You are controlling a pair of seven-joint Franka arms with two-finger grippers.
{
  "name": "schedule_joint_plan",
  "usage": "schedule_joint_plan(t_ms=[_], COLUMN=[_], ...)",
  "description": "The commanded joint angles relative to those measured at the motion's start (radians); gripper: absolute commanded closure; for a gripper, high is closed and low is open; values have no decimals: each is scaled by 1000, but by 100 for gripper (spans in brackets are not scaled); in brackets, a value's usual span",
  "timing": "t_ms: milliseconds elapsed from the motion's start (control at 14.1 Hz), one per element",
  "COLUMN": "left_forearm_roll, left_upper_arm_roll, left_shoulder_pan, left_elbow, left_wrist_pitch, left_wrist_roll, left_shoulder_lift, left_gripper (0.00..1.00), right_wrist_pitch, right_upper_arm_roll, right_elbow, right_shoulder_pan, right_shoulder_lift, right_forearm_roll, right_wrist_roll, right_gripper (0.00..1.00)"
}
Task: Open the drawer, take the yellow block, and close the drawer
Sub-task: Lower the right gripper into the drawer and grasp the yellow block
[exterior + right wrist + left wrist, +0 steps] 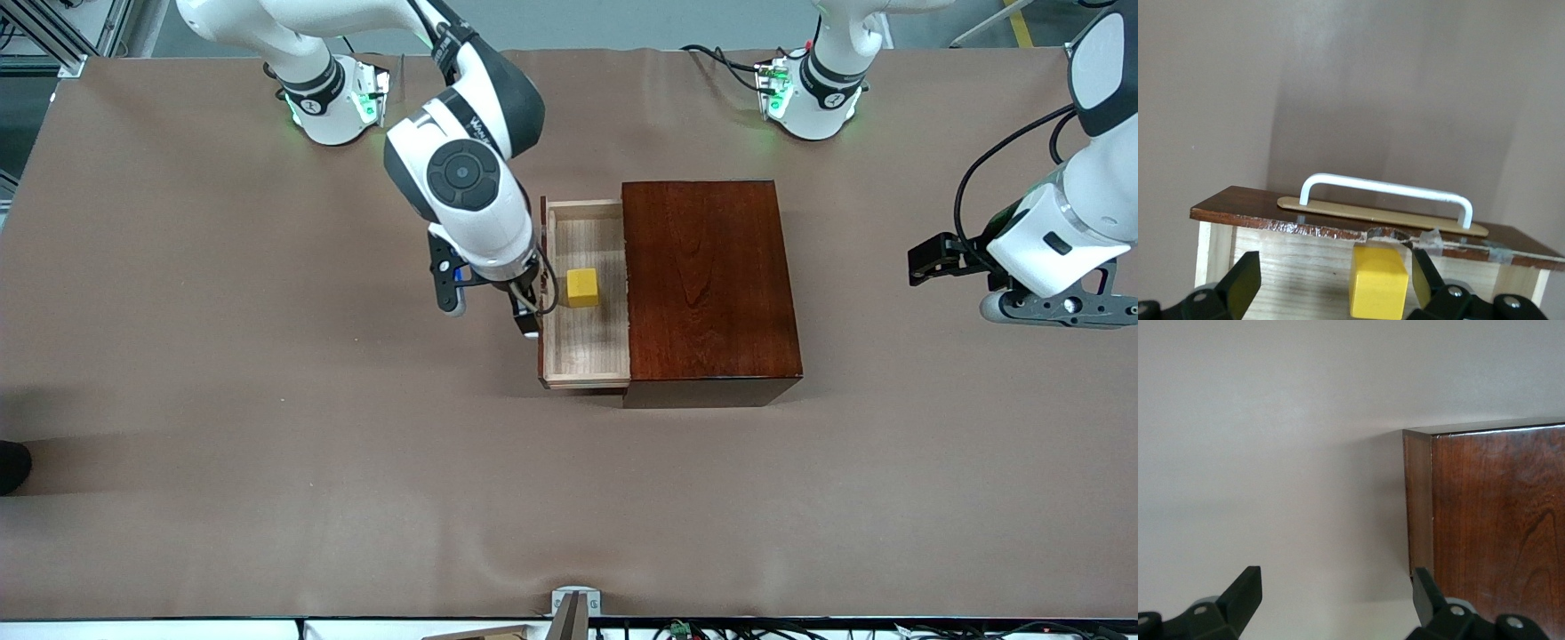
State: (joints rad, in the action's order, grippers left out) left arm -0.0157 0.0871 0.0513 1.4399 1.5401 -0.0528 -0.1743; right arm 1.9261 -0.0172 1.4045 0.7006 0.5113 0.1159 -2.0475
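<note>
The brown-covered table (222, 400) is carrying the dark reddish-brown wooden box (707, 276), which is sitting near the middle of it. The drawer (587, 351) is standing pulled out of the box toward the right arm's end of the table, its pale wood floor showing. Its white handle (1388, 190) is sticking out from the drawer front, on the face turned away from the box.

The right gripper (529, 313) is hanging over the drawer's front edge, just beside the handle, with its fingers (1238, 287) spread wide and holding nothing. The left gripper (1338, 600) is waiting over bare table off the box's closed end, toward the left arm's end of the table, with its fingers (1245, 590) also spread wide and empty; the box's corner is showing just past them.

The yellow block (582, 287) is sitting inside the drawer on its floor, about midway along it, between its front and the box.
</note>
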Motion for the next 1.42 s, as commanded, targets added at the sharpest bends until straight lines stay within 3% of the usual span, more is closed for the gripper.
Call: schedule_joint_plan(t_ms=[0,426,568,781,1349], left_forearm_roll=[17,17,17,17,19], left_upper_arm_roll=[0,2,2,3,3], left_shoulder_pan=[-5,-1,-1,2,5], left_elbow=[25,23,23,22,22], left_wrist_pitch=[17,17,17,17,17], left_wrist_roll=[13,10,10,10,8], left_shoulder_lift=[26,26,26,26,26], left_gripper=[0,0,0,0,0], right_wrist_pitch=[28,48,54,169,178], right_upper_arm_roll=[-10,-10,-10,-9,-10], right_elbow=[-27,-18,-16,17,33], right_shoulder_pan=[39,102,114,118,154], right_shoulder_lift=[58,59,84,110,142], right_forearm_roll=[7,7,5,10,4], right_wrist_roll=[-81,-216,-218,-217,-215], right_gripper=[0,0,0,0,0])
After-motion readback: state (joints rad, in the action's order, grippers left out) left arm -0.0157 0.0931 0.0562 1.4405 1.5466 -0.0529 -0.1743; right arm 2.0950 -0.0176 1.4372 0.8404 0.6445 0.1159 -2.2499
